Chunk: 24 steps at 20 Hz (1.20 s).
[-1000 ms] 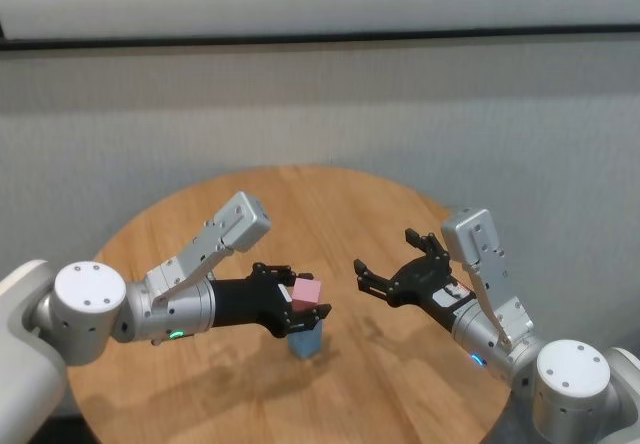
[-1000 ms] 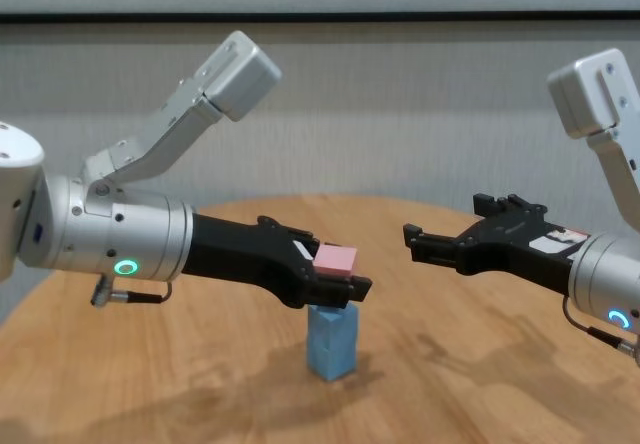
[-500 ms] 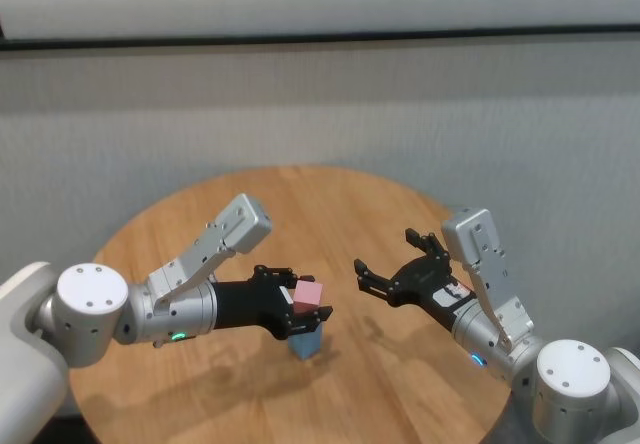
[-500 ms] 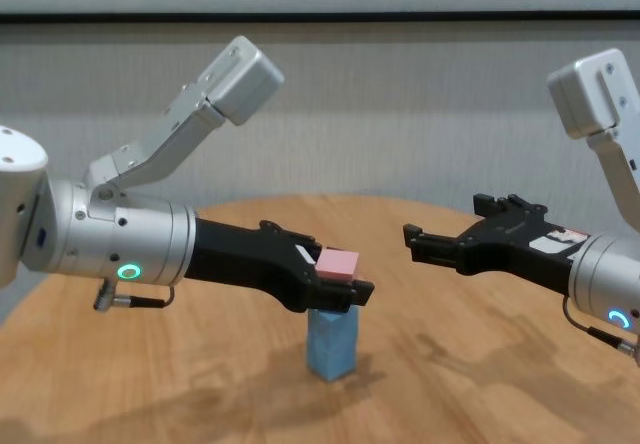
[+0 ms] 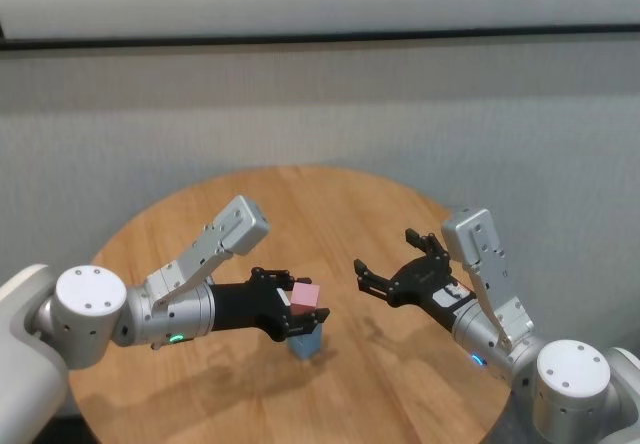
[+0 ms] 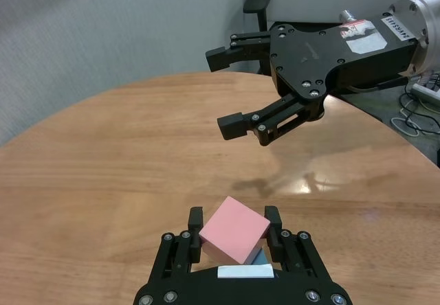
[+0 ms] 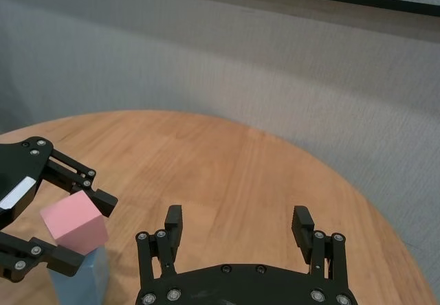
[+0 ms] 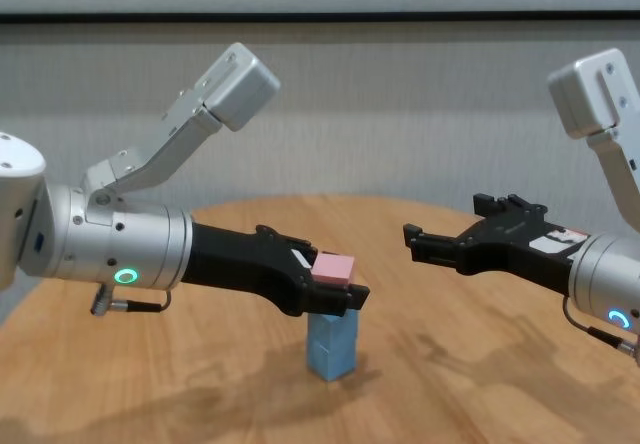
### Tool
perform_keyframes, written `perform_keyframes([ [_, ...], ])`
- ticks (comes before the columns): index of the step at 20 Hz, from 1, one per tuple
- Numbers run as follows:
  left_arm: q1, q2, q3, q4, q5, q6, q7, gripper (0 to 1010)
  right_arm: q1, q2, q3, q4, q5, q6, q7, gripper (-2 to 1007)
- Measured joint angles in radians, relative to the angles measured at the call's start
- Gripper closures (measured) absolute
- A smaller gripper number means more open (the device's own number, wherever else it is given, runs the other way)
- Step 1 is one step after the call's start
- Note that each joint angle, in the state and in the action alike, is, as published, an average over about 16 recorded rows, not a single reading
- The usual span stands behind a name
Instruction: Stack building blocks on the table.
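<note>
My left gripper (image 5: 306, 306) is shut on the pale pink block (image 5: 305, 295) and holds it right over a stack of two light blue blocks (image 8: 331, 345) standing near the middle of the table (image 5: 300, 204). In the left wrist view the pink block (image 6: 234, 231) sits turned between the fingers, with a blue block (image 6: 258, 255) just beneath. The fingers hide whether pink and blue touch. My right gripper (image 5: 386, 261) hovers open and empty to the right of the stack, above the table.
The round wooden table's far edge (image 7: 227, 123) lies before a grey wall. Bare tabletop (image 8: 480, 384) surrounds the stack on all sides.
My left arm has sunk a little, bringing the pink block lower onto the blue stack. The right arm has not moved.
</note>
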Motion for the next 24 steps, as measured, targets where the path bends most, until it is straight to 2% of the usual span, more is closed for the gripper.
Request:
perform_keyframes([
  [9,-0.002,-0.003,0.000,0.010,0.000,-0.004,-0.002,430,0.000,0.000,0.000,0.000,0.000,0.000,0.000,2],
  [16,-0.001,-0.001,-0.005,0.004,-0.003,-0.007,0.000,314,0.000,0.000,0.000,0.000,0.000,0.000,0.000,2],
  [20,0.004,0.009,-0.018,-0.024,-0.011,-0.004,0.011,209,0.000,0.000,0.000,0.000,0.000,0.000,0.000,2],
  [24,0.017,0.030,-0.042,-0.081,-0.023,0.003,0.041,110,0.000,0.000,0.000,0.000,0.000,0.000,0.000,2],
])
